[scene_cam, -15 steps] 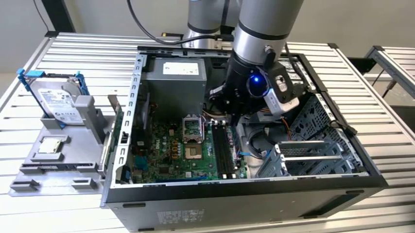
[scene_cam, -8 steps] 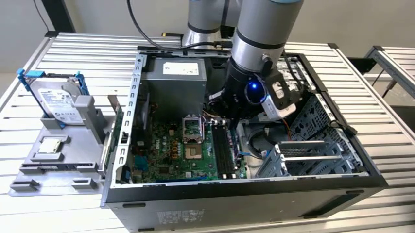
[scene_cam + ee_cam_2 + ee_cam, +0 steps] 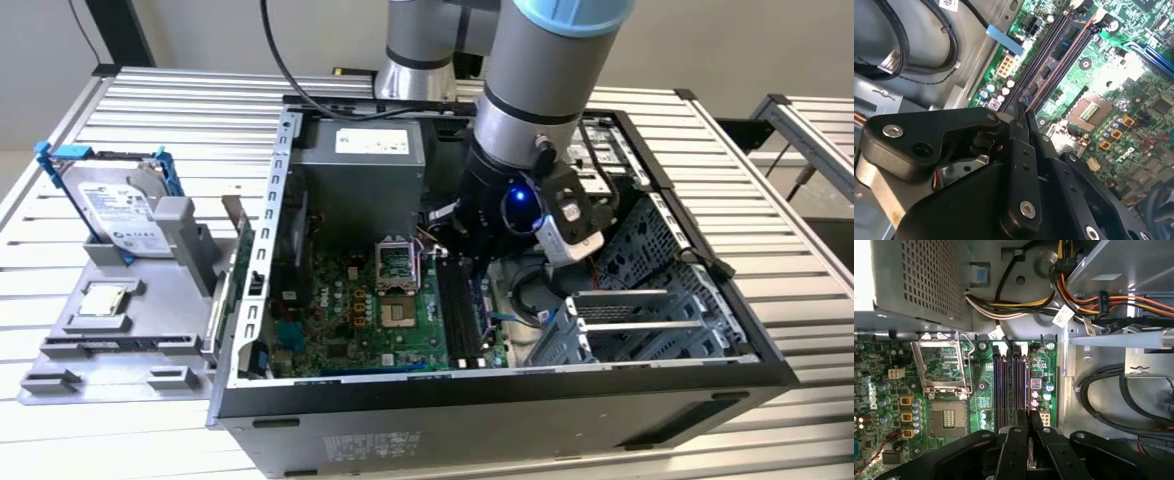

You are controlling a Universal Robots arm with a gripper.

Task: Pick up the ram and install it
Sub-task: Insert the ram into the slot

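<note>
ram is edge-on between my gripper fingers, pinched tight, running down along the memory slots on the green motherboard. i can't tell if it's seated. the arm reaches into the open pc case. empty cpu socket beside the slots. hard drive sits outside on the grey tray, exterior view's left.

An open black computer case lies on the slatted metal bench, with the green motherboard on its floor. A grey plastic parts tray sits beside the case toward the exterior view's left, carrying a silver hard drive in a blue frame and, nearer the camera, a small square silver chip. The arm's black gripper reaches into the case above the motherboard's long black memory slots.
</note>
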